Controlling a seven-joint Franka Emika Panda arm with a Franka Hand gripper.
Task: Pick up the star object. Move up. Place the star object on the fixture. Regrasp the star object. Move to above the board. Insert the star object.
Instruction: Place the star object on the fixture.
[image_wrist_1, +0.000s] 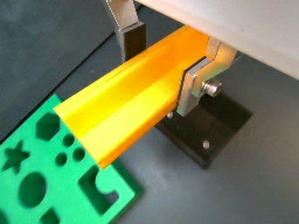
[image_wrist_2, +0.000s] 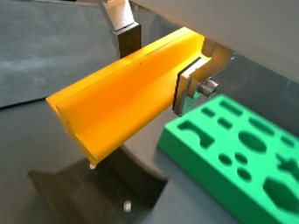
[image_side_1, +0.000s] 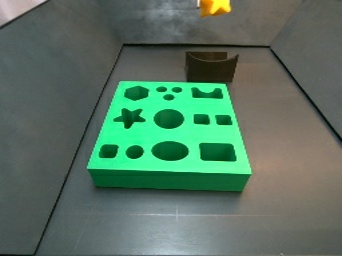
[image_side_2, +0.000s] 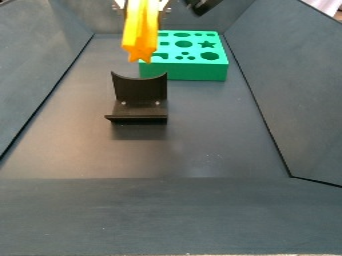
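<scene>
Right up close in both wrist views, the gripper (image_wrist_1: 163, 59) is pinching the star object (image_wrist_1: 131, 92), a long yellow-orange bar with a ridged, star-shaped profile. One silver finger (image_wrist_1: 194, 80) with its bolt presses on one side of the bar, and the dark pad of the opposite finger (image_wrist_2: 128, 37) sits against the other side. The bar sticks well out past the fingers, its free end in plain sight (you can see the notched end face in a wrist view).

Below the bar, a wrist view shows the dark fixture (image_wrist_2: 101, 194) on the grey floor, and the green board (image_wrist_2: 237, 154) lies beside it, its cut-outs facing up. A star-shaped hole (image_wrist_1: 14, 157) shows among the board's openings.

Pulling back to a side view, the fixture (image_side_2: 136, 100) stands on the floor in front, the star object (image_side_2: 138, 31) hangs in the air over it, not touching it, and the board (image_side_2: 187, 55) lies farther back. The gripper itself is mostly cut off at the frame edge there.

From the opposite side view, the board (image_side_1: 170, 136) is nearest, the fixture (image_side_1: 211, 66) stands behind it, and only the tip of the star object (image_side_1: 217, 6) peeks in above the fixture.
</scene>
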